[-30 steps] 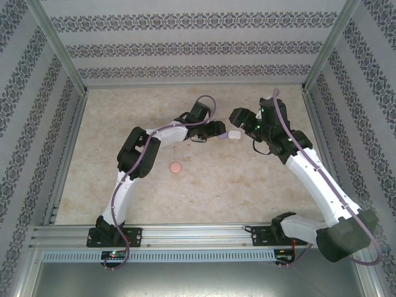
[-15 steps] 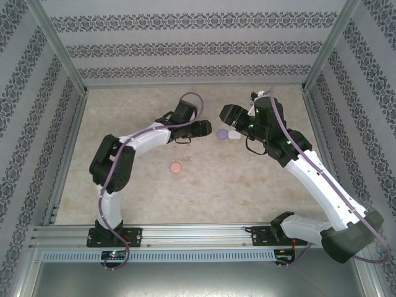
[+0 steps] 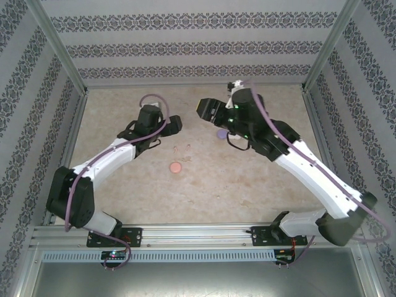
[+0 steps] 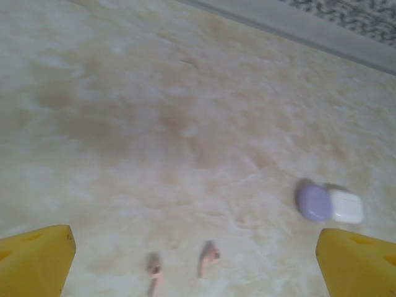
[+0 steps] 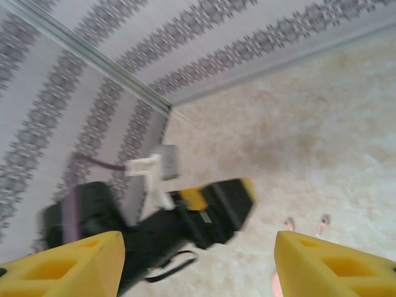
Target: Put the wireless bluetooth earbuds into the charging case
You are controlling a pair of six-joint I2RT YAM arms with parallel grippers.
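Observation:
Two pinkish earbuds (image 4: 209, 258) lie side by side on the beige table (image 3: 124, 105), also seen from above as earbuds (image 3: 180, 149) and past my right finger as earbuds (image 5: 323, 221). A purple charging case (image 4: 312, 202) touches a white case (image 4: 346, 206); from above the purple case (image 3: 221, 133) sits just under my right arm. A pink case (image 3: 176, 167) lies nearer the bases. My left gripper (image 3: 172, 124) (image 4: 198, 272) stands open and holds nothing, left of the buds. My right gripper (image 3: 207, 110) (image 5: 198, 269) is open and holds nothing, pointing at the left gripper (image 5: 216, 204).
Patterned walls with metal frame posts (image 3: 62, 55) close in the table on three sides. The back-left corner post (image 5: 93, 55) shows beyond my left arm. Bare table lies near the bases (image 3: 235, 192).
My left gripper has opened wide and drawn back to the left, away from the purple and white cases. My right gripper has swung left above those cases, and its arm now covers the white one.

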